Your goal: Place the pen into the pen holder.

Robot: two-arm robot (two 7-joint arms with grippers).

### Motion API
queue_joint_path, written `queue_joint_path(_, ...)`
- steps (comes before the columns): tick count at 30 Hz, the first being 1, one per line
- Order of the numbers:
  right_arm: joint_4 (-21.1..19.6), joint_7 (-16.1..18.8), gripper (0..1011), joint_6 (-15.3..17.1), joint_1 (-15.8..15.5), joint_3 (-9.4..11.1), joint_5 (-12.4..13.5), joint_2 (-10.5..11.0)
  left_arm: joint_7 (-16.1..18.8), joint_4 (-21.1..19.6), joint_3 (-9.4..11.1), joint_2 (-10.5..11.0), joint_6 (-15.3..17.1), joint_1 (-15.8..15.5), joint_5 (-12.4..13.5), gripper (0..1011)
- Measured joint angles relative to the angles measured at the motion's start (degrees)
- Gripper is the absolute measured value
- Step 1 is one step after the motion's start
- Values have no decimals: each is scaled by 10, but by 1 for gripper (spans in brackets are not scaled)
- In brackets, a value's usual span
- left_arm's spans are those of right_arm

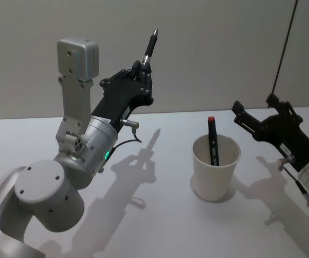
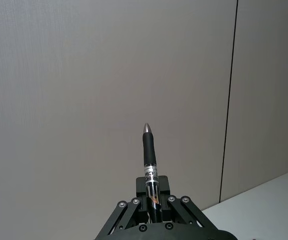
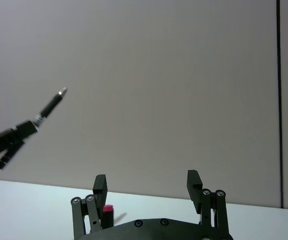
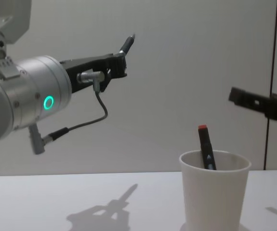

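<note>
A black pen with a silver tip points up and away, high above the table, and my left gripper is shut on its lower end. The left wrist view shows the pen standing up out of the closed left gripper. The pen holder is a white paper cup standing upright on the table, to the right of and below the held pen. My right gripper hovers open just right of the cup, with nothing between its fingers.
Another black pen with a red cap leans inside the cup. The white table stretches around it, and a plain grey wall with a dark vertical seam stands behind.
</note>
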Motion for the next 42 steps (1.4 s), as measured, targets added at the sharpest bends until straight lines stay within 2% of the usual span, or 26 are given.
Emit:
queue_joint_path(2,-2,11,1001,0,4,1,24,-4,1,2,1,-1,-3,1,1,141)
queue_joint_path(9,-6,34,1001,1,14,4,77,-12,3,7,3,-3,-9,4,3,141)
queue_joint_path(10,-6,34,1001,1,14,4,77,-12,3,7,3,-3,-9,4,3,141)
queue_joint_path(15,-9,54,1001,3,23,5,127,-20,4,10,3,-4,-12,5,4,141)
queue_joint_path(16,-9,54,1001,3,23,5,127,-20,4,10,4,-4,-13,5,5,141)
queue_joint_path(19,-7,58,1001,3,25,5,148,-25,4,11,4,-4,-13,5,5,141)
queue_joint_path(28,4,52,1001,5,33,0,183,-41,5,12,4,-5,-15,6,5,141)
queue_joint_path(34,13,42,1001,21,45,-4,220,-56,5,13,5,-5,-16,6,6,141)
queue_joint_path(42,30,24,1001,53,69,-11,285,-82,5,13,5,-6,-16,7,6,141)
